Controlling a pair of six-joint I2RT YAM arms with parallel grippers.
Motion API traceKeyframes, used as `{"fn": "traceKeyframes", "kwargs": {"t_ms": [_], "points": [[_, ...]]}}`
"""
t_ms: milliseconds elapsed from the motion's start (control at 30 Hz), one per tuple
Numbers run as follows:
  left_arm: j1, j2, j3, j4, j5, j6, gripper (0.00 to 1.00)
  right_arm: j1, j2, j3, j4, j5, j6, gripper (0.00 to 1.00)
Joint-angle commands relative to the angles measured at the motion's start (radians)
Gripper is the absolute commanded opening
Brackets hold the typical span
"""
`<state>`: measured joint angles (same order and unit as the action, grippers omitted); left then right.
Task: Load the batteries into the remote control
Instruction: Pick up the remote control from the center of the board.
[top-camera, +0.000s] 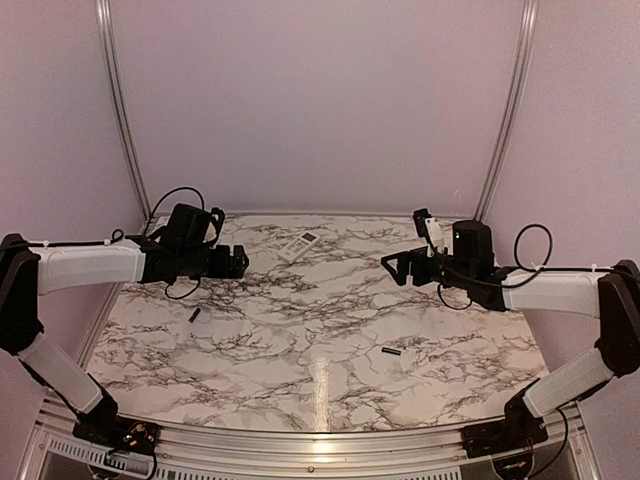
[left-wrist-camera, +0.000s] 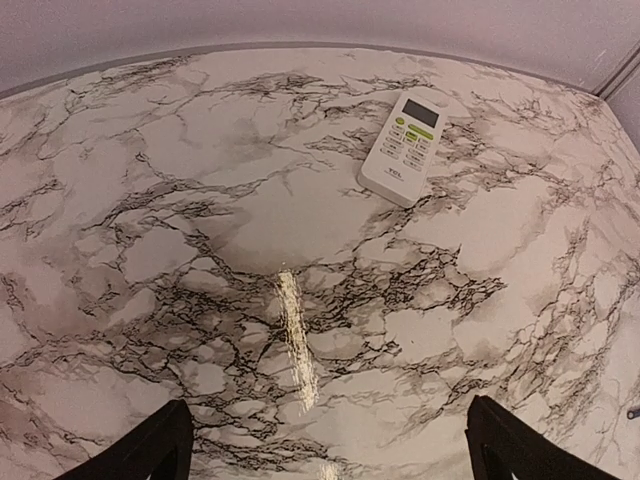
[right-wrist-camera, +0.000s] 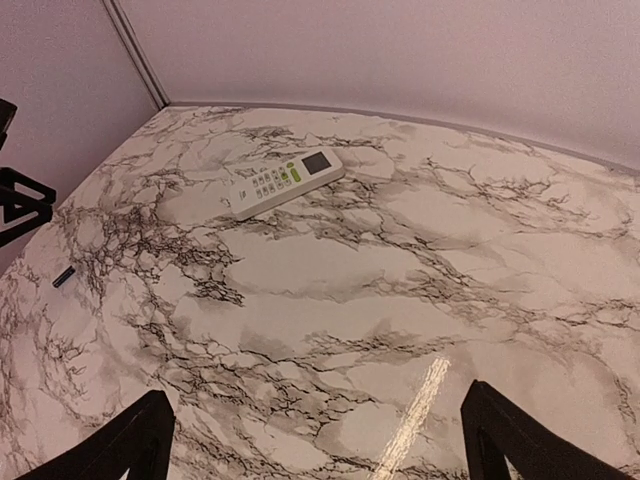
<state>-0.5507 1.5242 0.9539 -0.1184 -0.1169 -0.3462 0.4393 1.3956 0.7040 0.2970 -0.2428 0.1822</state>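
Note:
The white remote control (top-camera: 298, 244) lies face up, display and buttons showing, at the back middle of the marble table. It also shows in the left wrist view (left-wrist-camera: 407, 146) and the right wrist view (right-wrist-camera: 280, 182). One black battery (top-camera: 195, 314) lies at the left, also seen in the right wrist view (right-wrist-camera: 64, 276). The other battery (top-camera: 391, 352) lies right of centre. My left gripper (top-camera: 240, 264) is open and empty, raised left of the remote. My right gripper (top-camera: 393, 268) is open and empty, raised right of the remote.
Pale walls with metal corner posts (top-camera: 120, 100) close in the table on the back and sides.

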Motion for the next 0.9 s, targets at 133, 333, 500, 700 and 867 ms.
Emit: {"fn": "traceKeyframes", "kwargs": {"t_ms": [133,333,500,700,867], "points": [[-0.015,0.176,0.238,-0.064,-0.035,0.114,0.99,-0.084,-0.046,-0.050,0.055,-0.112,0.026,0.99],[-0.016,0.332,0.435,-0.124,0.054,0.211,0.99,-0.131,-0.103,-0.105,0.077,-0.181,0.025,0.99],[-0.017,0.478,0.626,-0.197,0.094,0.274,0.99,-0.141,-0.132,-0.130,0.080,-0.191,0.028,0.99],[-0.025,0.630,0.761,-0.243,0.111,0.319,0.99,-0.143,-0.130,-0.141,0.084,-0.185,0.033,0.99],[-0.031,0.727,0.840,-0.248,0.114,0.342,0.99,-0.143,-0.118,-0.135,0.081,-0.202,0.041,0.99]]}}
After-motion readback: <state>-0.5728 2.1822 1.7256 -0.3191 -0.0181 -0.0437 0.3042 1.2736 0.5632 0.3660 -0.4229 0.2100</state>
